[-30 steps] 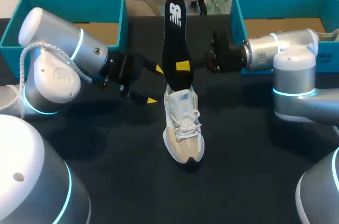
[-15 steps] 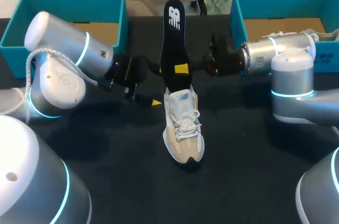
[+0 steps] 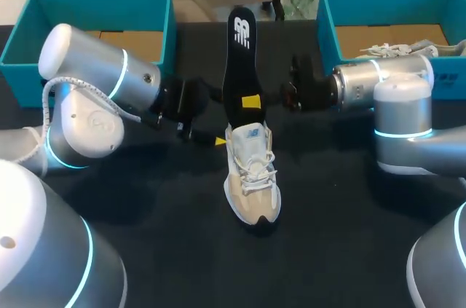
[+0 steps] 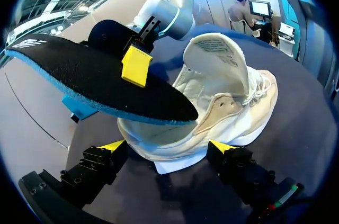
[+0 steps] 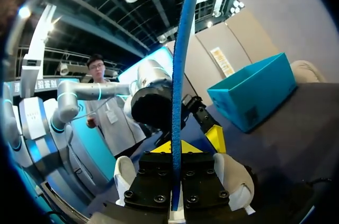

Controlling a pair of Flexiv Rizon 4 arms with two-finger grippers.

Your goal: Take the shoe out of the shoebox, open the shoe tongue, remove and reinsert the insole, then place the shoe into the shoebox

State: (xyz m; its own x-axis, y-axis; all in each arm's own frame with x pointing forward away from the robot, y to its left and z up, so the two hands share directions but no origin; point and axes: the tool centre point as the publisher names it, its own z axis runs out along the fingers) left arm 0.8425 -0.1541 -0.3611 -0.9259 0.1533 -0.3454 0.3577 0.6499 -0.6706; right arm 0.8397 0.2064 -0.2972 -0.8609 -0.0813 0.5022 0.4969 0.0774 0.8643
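The dark surface (image 3: 145, 250) carries a left teal cardboard shoebox (image 3: 95, 2) and a right teal cardboard shoebox (image 3: 328, 24), with the cream lace-up shoe (image 3: 252, 177) standing between them, outside both. The black blue-edged foam insole (image 3: 239, 53) rises from the shoe's opening, clamped in the right tool (image 5: 177, 147). The left tool (image 4: 168, 147) is spread wide, with its fingers flanking the heel.
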